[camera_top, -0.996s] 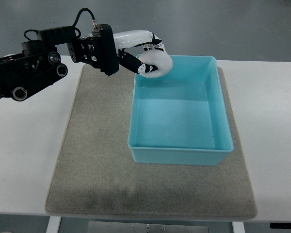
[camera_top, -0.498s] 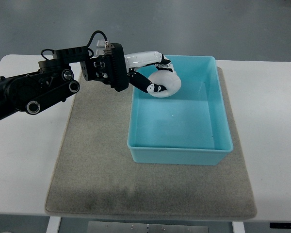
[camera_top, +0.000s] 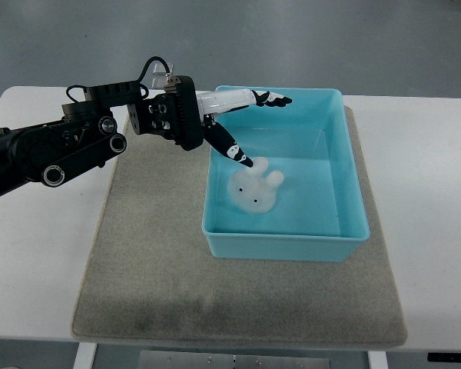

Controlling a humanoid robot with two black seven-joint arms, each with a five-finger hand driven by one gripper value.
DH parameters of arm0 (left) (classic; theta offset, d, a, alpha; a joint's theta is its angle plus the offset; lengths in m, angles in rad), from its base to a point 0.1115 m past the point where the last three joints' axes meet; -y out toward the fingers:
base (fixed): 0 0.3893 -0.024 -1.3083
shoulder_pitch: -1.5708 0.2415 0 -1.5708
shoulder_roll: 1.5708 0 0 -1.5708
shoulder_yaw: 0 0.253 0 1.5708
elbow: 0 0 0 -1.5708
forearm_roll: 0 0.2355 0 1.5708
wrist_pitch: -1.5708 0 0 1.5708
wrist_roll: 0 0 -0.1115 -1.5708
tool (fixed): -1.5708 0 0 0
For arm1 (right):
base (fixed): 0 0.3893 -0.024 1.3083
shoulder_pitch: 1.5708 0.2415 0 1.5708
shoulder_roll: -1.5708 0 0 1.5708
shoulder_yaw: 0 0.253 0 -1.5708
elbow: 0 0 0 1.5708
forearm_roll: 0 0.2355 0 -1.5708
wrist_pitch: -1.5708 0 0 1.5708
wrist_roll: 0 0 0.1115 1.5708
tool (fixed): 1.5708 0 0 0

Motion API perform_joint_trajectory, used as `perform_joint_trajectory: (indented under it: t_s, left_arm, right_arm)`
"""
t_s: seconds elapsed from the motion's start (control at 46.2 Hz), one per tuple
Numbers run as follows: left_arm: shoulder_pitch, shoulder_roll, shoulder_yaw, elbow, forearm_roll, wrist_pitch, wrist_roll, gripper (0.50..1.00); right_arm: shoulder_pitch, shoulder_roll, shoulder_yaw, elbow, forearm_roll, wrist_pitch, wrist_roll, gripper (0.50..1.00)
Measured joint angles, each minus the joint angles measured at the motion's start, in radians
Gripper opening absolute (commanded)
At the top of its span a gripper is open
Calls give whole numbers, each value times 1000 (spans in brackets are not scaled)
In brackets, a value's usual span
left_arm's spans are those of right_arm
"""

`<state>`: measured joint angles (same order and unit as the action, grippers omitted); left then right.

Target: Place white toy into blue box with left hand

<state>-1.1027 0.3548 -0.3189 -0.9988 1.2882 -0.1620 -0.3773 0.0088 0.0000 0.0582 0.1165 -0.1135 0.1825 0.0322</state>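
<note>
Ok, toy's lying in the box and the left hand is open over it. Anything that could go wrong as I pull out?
1. The left hand has a lower finger reaching down close to the white toy; pulling sideways might snag it and drag it along.
2. The hand sits just above the blue box at its far left corner; a low retreat could clip the rim and shift the box on the mat. Lift first.

Only one camera on me, mounted up high on my side and looking steeply down. My left hand (camera_top: 242, 127) comes in from the picture's left; the blue box (camera_top: 352, 165) sits under my fingers (camera_top: 234, 151), mid-frame.
</note>
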Motion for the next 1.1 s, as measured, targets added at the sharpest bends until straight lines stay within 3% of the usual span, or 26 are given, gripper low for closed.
perform_joint_trajectory:
  t_s: [0.238, 0.845, 1.105]
  left_arm:
    - [-11, 7, -22, 32, -3, 18, 0, 960]
    - [-23, 12, -49, 214, -12, 269, 3, 956]
    - [-15, 12, -44, 292, -278, 330, 3, 960]
  right_arm:
    - [0, 0, 0, 0, 0, 0, 0, 936]
    - [0, 0, 0, 1, 0, 0, 0, 936]
    - [0, 0, 0, 0, 0, 0, 0, 936]
